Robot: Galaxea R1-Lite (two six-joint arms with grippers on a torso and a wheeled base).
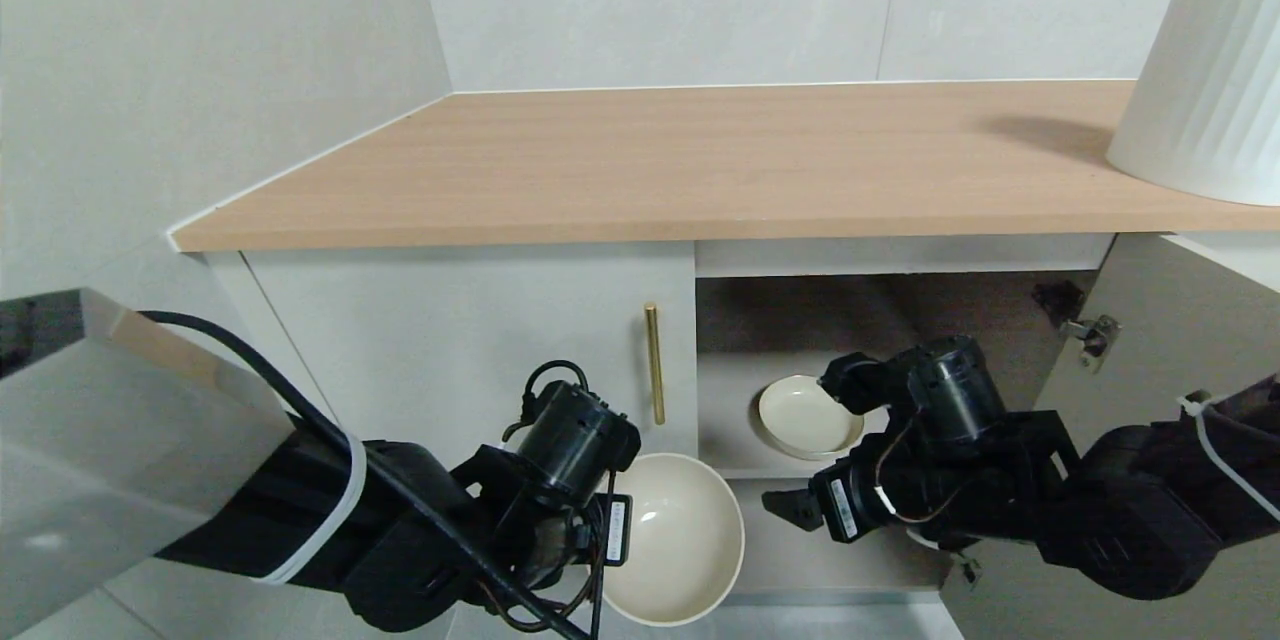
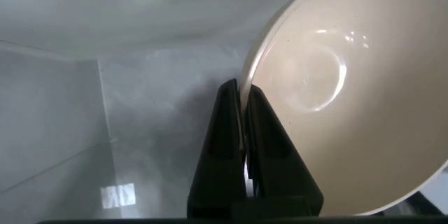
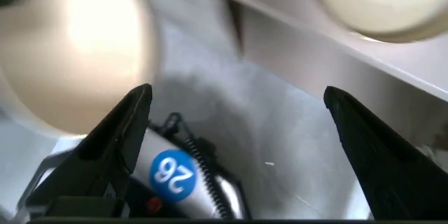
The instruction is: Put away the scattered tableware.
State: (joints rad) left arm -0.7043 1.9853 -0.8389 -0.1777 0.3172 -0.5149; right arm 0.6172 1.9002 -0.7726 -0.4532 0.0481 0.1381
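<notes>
My left end effector [image 2: 241, 108] is clamped on the rim of the bowl [image 1: 672, 540], one finger inside the wall and one outside. The bowl hangs low in front of the closed door [image 1: 450, 340], tipped so its hollow faces up and toward me. It is round, so no long axis matters. What matters is the rim, which I grip on the side nearest my left arm.

The coming move turns on one relation: the open cabinet [image 1: 900, 310] lies ahead of the bowl and to my right, past the edge of the closed door and its handle [image 1: 652, 360]. As I judge it, the bowl must travel right and forward to get inside, and the right arm is the one that carries it.

My right end effector [image 3: 236, 96] is spread wide and holds nothing. It sits just in front of the opening, between the bowl and the far side of the cabinet, so it can take the bowl from my left.

On the shelf [image 1: 725, 400] inside lies one small dish [image 1: 805, 415], flat, with bare shelf beside it. The bowl itself holds nothing. Up on the surface [image 1: 700, 160] I see no tableware, only a pale shade [image 1: 1210, 70] at my far right.
</notes>
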